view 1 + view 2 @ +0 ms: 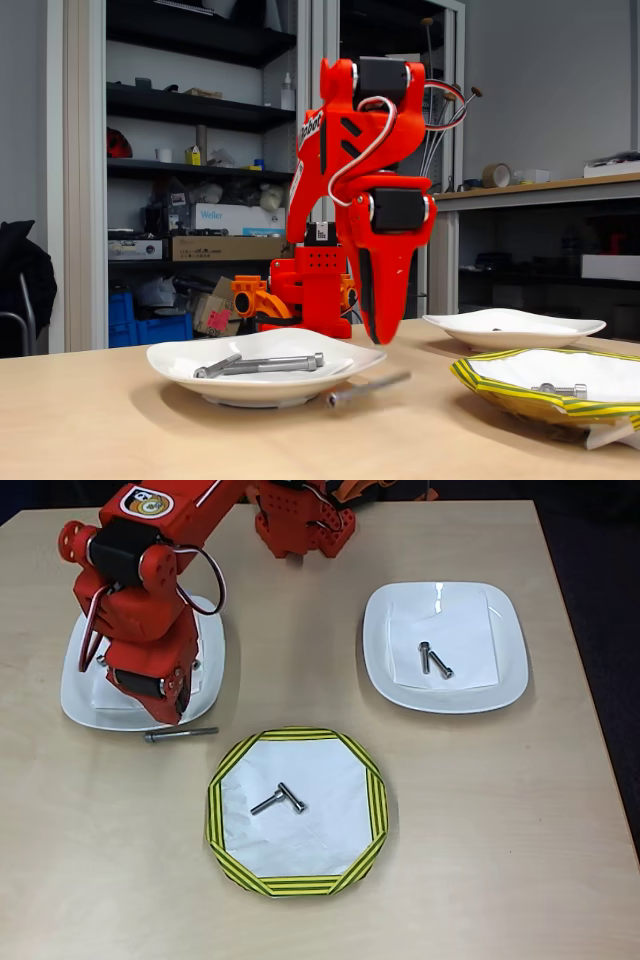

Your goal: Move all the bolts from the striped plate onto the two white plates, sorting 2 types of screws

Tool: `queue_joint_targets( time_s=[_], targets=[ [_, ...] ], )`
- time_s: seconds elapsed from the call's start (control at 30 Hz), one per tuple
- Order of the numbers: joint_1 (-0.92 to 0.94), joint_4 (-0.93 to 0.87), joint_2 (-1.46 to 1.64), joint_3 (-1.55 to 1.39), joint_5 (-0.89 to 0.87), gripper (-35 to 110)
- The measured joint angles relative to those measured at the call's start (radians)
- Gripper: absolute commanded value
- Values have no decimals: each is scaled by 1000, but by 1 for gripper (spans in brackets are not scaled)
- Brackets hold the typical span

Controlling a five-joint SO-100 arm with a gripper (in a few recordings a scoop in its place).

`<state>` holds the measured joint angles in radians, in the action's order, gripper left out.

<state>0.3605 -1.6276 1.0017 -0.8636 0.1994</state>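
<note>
**Op:** Two bolts [279, 799] left on the striped plate [376, 800], off to the end effector's [383, 325] far side on the worktop [470, 810]. Long ones lie in the near white plate [180, 362], right beneath the end effector. One long bolt [181, 734] lies on the bare worktop, just outside that plate's rim, close below the fingertips.

**Spotter:** Fingers?

**Op:** They're together; nothing seen between them in the fixed view.

**Spotter:** Risk?

**Op:** I reckon the stray is the trouble. It's round and flat on the worktop: a pinch slightly off could roll it. It lies against the rim, so a low approach might knock the plate and shift the bolts inside. The far white plate [510, 640] holds two short ones; mixing kinds is the other hazard.
</note>
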Motion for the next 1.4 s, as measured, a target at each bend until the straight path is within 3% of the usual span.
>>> queue_joint_targets(
  time_s=[0.5,0.83,1.4],
  targets=[
    [-6,15,31,-43,17,12],
    [-94,86,18,-195,-40,11],
    [-91,117,-14,-268,-69,8]
  ],
)
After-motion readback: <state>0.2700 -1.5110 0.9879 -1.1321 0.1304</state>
